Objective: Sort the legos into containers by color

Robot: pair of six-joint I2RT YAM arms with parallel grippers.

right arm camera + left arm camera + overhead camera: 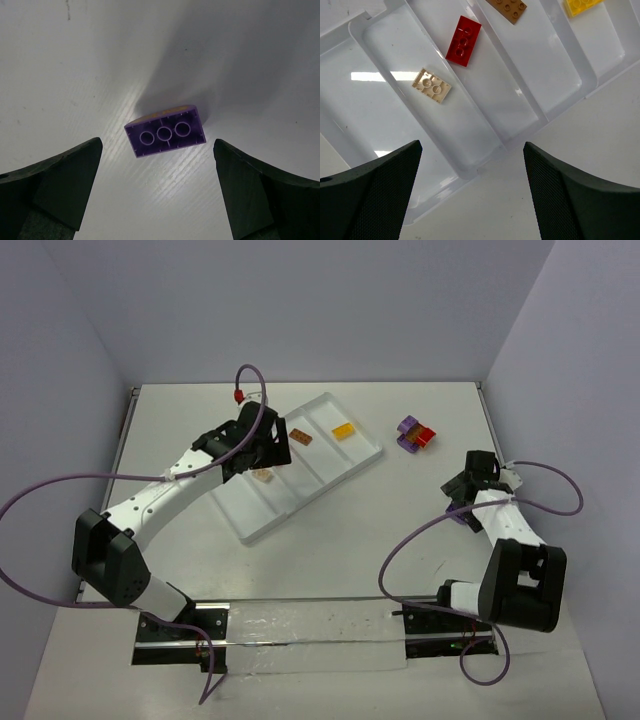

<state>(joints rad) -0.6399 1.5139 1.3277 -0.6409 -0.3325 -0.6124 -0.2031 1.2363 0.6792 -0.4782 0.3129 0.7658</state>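
The white tray (255, 525) lies at an angle in mid-table. In the left wrist view its compartments (540, 65) hold a tan lego (432, 85), a red lego (463, 41), a brown-orange lego (507, 7) and a yellow lego (582, 5). My left gripper (471, 146) hovers open and empty over the tray's near edge, and shows from above as the left gripper (268, 452). On the right, a purple lego (165, 131) lies upside down on the table. My right gripper (157, 142) stands open around it without touching; from above, the right gripper (463, 490) partly hides it.
A purple lego (407, 428) and a red lego (427, 437) sit together on the table right of the tray. A clear strip (300, 635) runs along the near edge between the arm bases. Walls close in on the left, back and right.
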